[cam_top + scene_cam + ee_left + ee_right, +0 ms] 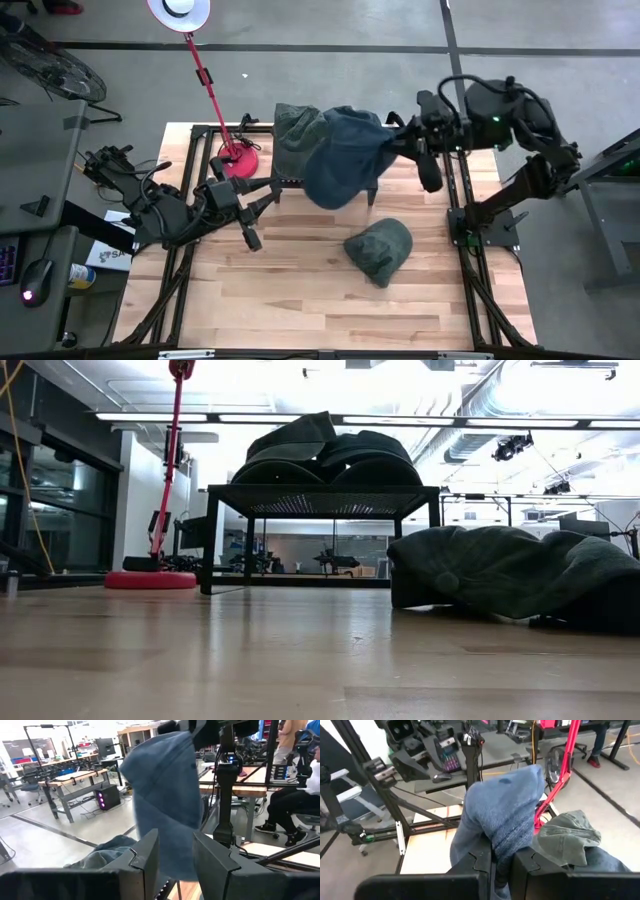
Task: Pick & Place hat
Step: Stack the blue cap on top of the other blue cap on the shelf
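A blue hat [343, 160] hangs from my right gripper [392, 140] over the black rack [215, 135] at the table's far side; the right wrist view shows the blue hat [502, 815] between shut fingers. A green hat [297, 130] lies on the rack beside it. Another green hat [380, 250] rests on the table, also seen in the low view [510, 570]. My left gripper [275, 192] is open and points toward the table's right at the blue hat [167, 795], which hangs just ahead of its fingertips [175, 857]; I see no touch. My right gripper pinches the blue hat between its two fingers [525, 862] at the hat's edge on the right side [502, 855], coming level from the table's right. The hat hangs slack below and to the left of the fingers, over the rack; whether it touches the rack I cannot tell.
A red lamp stand has its base [236, 160] on the table's far left, and its pole [208, 80] slants away to a white shade [178, 10]. The rack [320, 495] carries dark hats in the low view. Bare wood [300, 300] spans the near half.
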Tool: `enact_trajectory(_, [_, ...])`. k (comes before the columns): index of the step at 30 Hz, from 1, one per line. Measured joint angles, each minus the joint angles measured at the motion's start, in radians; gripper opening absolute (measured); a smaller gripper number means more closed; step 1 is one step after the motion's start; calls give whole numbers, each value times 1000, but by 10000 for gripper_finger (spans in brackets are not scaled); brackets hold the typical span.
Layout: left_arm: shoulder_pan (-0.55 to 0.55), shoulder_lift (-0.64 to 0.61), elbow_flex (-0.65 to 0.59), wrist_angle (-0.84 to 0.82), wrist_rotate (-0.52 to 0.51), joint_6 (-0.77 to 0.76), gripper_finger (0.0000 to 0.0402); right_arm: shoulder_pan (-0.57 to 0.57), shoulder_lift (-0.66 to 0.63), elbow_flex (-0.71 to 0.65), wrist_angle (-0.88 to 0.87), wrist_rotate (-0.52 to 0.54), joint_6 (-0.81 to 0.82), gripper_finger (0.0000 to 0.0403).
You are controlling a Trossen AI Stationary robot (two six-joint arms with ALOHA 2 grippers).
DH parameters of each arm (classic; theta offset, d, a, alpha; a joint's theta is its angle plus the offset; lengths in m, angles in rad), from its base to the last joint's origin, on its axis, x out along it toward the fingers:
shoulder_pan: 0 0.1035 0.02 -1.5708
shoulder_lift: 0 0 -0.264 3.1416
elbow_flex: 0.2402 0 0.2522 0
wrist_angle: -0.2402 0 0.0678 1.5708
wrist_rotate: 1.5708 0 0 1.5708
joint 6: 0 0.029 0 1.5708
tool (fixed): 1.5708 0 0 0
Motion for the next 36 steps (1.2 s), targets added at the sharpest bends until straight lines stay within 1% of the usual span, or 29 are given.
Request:
enact_trajectory(4, [0,0,0,-2,1,-1,113,-65,20,0,-30,-76,-32,20])
enact_trajectory(11, [0,0,0,-9,3,-23,113,-142,55,0,-75,-139,-88,20])
enact_trajectory(17, [0,0,0,-16,12,-23,113,-197,56,0,-90,-177,-147,20])
enact_trajectory(20, [0,0,0,-27,13,-23,113,-225,56,0,-91,-217,-180,20])
enact_trajectory(30, [0,0,0,-43,13,-24,113,-316,66,0,-128,-385,-344,20])
enact_trajectory(36, [0,0,0,-63,37,-57,113,-371,71,-2,-157,-441,-418,20])
